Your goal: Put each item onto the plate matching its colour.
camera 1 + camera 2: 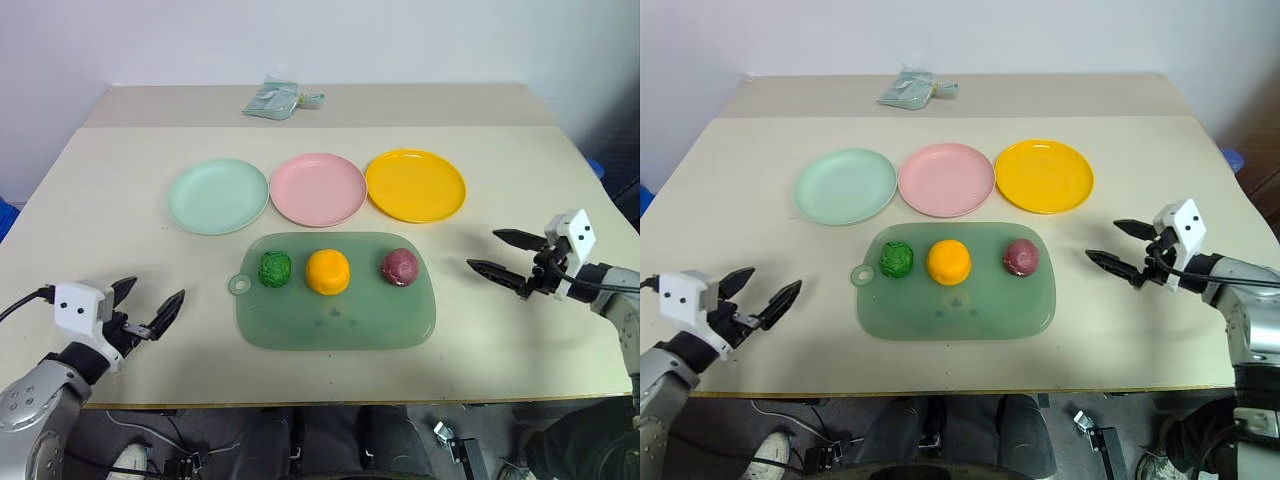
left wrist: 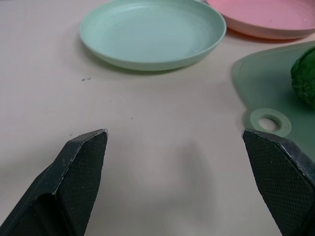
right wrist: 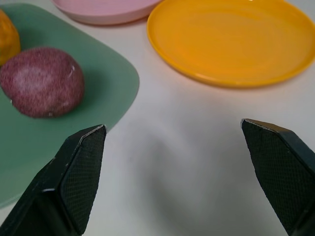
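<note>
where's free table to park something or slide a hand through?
Bare table left of the board, between it and the left gripper, and right of it toward the right gripper. Also beyond the plates up to the packet. Crowded: mint plate, pink plate and yellow plate nearly touch, close behind the board.

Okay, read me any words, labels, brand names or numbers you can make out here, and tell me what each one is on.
No text can be read on anything here.
pale green packet at the far edge of the table: any print on it is too small and blurred to read.
green board: a faint dark mark near its middle, not legible as words.
Plates and the three items: plain, no labels.
</note>
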Controlling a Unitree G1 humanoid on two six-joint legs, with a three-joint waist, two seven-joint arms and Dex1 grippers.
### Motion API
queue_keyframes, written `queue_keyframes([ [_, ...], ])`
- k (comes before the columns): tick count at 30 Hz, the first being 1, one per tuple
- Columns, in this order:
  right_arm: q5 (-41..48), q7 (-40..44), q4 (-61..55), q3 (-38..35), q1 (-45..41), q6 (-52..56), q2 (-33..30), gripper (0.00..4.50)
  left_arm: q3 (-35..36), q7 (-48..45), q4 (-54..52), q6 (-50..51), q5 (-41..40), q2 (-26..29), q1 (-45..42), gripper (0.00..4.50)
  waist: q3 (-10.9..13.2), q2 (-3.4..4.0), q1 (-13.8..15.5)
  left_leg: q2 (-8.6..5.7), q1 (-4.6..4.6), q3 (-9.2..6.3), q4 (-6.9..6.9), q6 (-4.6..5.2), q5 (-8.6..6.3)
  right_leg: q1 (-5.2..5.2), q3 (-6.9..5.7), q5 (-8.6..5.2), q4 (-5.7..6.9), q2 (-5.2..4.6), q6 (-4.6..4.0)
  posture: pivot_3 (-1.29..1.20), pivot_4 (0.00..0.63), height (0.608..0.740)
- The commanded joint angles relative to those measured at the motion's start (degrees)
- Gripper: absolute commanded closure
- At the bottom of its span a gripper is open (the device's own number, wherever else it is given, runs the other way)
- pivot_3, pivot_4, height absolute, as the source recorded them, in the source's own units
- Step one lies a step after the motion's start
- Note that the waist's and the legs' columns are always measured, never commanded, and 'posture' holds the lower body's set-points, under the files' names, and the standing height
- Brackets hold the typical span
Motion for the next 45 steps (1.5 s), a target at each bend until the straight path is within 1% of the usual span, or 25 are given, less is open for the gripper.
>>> queue_keyframes([
  [1, -0.66, -0.17, 0.19, 0.78, -1.89, -1.77, 1.13, 0.03, 1.44, 0.83, -2.47, 0.03, -0.63, -0.01, 0.13, 0.00, 0.00, 0.00, -0.06, 0.00, 0.00, 0.01, 0.00, 0.01, 0.00, 0.00, 0.00, 0.00, 0.00, 0.00, 0.00, 0.00, 0.150, 0.740],
  [7, -1.96, -2.35, -0.58, 2.01, -3.21, -2.79, 3.62, 0.03, 0.97, 2.05, -2.93, 0.41, -0.71, -0.20, -0.77, 0.00, 0.00, 0.00, 0.00, -0.02, -0.01, 0.00, 0.00, 0.01, 0.00, 0.00, 0.00, 0.01, 0.00, 0.00, 0.01, 0.00, 0.150, 0.740],
  [12, -2.87, -5.45, -1.75, 2.28, -3.64, -3.37, 5.48, 0.03, -1.33, 2.63, -2.50, 0.88, -0.56, -0.44, -3.45, 0.00, 0.00, 0.00, 0.02, -0.02, -0.01, 0.00, 0.01, 0.00, 0.00, 0.00, -0.01, 0.01, 0.01, 0.02, 0.01, 0.00, 0.150, 0.740],
  [17, -3.24, -9.28, -4.19, 1.33, -2.96, -2.99, 6.59, 0.03, -4.63, 2.10, -0.98, 1.56, -0.80, -0.74, -7.51, 0.00, 0.00, 0.01, 0.04, -0.04, -0.01, 0.01, 0.01, 0.00, 0.00, 0.01, -0.02, 0.02, 0.02, 0.04, 0.02, 0.00, 0.150, 0.740],
  [20, -2.12, -10.97, -7.91, -0.52, -0.79, -1.67, 6.10, 0.03, -9.17, 0.86, 2.34, 2.11, 0.25, -0.09, -13.20, 0.00, -0.01, 0.02, 0.48, -0.04, -0.01, 0.01, 0.02, 0.00, 0.01, 0.01, -0.03, 0.02, 0.06, 0.07, 0.03, 0.00, 0.150, 0.740],
  [24, 1.40, -10.49, -16.76, -3.58, 4.23, 2.03, 4.85, 0.03, -12.79, -4.00, 5.68, 3.39, -1.23, 1.81, -19.06, 0.00, -0.01, 0.01, 1.13, -0.05, -0.01, 0.02, 0.05, 0.01, 0.01, 0.02, -0.03, 0.03, 0.06, 0.17, 0.04, 0.00, 0.150, 0.740],
  [28, 5.29, -9.34, -26.38, -5.64, 10.72, 7.12, 3.39, 0.03, -17.12, -12.05, 8.79, 2.66, -1.09, 5.16, -22.83, 0.00, -0.02, 0.03, 1.31, -0.03, -0.01, 0.04, 0.05, 0.01, 0.02, 0.01, -0.03, 0.02, 0.06, 0.25, 0.04, 0.00, 0.150, 0.740],
  [31, 7.39, -9.26, -31.10, -6.11, 13.88, 9.50, 2.99, 0.03, -21.57, -18.76, 10.08, 2.63, -1.49, 7.09, -25.95, 0.00, -0.02, 0.03, 1.32, -0.03, -0.01, 0.05, 0.07, 0.02, 0.02, 0.03, -0.04, 0.03, 0.07, 0.27, 0.04, 0.00, 0.150, 0.740],
  [33, 8.10, -9.77, -33.10, -6.25, 14.97, 10.39, 3.23, 0.03, -24.27, -21.13, 11.76, 1.55, 0.33, 7.74, -27.83, 0.00, -0.02, 0.03, 1.34, -0.04, 0.00, 0.05, 0.09, 0.03, 0.02, 0.05, -0.04, 0.03, 0.08, 0.26, 0.04, 0.00, 0.150, 0.740],
  [36, 9.68, -10.45, -36.55, -5.79, 16.41, 12.15, 3.74, 0.03, -28.29, -22.11, 17.45, -1.72, 5.12, 7.31, -32.05, 0.00, -0.02, 0.03, 1.36, -0.04, 0.01, 0.04, 0.09, 0.03, 0.02, 0.04, -0.05, 0.03, 0.10, 0.29, 0.04, 0.00, 0.150, 0.740],
  [39, 10.03, -11.07, -39.69, -4.80, 17.98, 12.98, 4.18, 0.03, -31.82, -23.54, 22.34, -4.05, 8.07, 5.96, -36.08, 0.00, -0.02, 0.02, 1.43, -0.05, 0.00, 0.04, 0.09, 0.04, 0.02, 0.05, -0.08, 0.03, 0.11, 0.30, 0.04, 0.00, 0.150, 0.740],
  [42, 9.92, -12.72, -41.86, -3.35, 18.44, 13.16, 5.29, 0.03, -33.56, -23.05, 27.19, -5.46, 10.43, 4.06, -39.39, 0.00, -0.02, 0.01, 1.40, -0.08, 0.00, 0.05, 0.10, 0.06, 0.02, 0.06, -0.09, 0.03, 0.10, 0.31, 0.06, 0.00, 0.150, 0.740],
  [45, 9.75, -14.14, -42.84, -2.06, 18.29, 13.38, 6.22, 0.00, -33.25, -23.19, 28.71, -6.19, 10.40, 2.47, -40.87, 0.82, -0.01, 0.00, 1.35, -0.07, 0.00, 0.04, 0.10, 0.07, 0.02, 0.04, -0.09, 0.03, 0.12, 0.33, 0.06, 0.00, 0.150, 0.740],
])
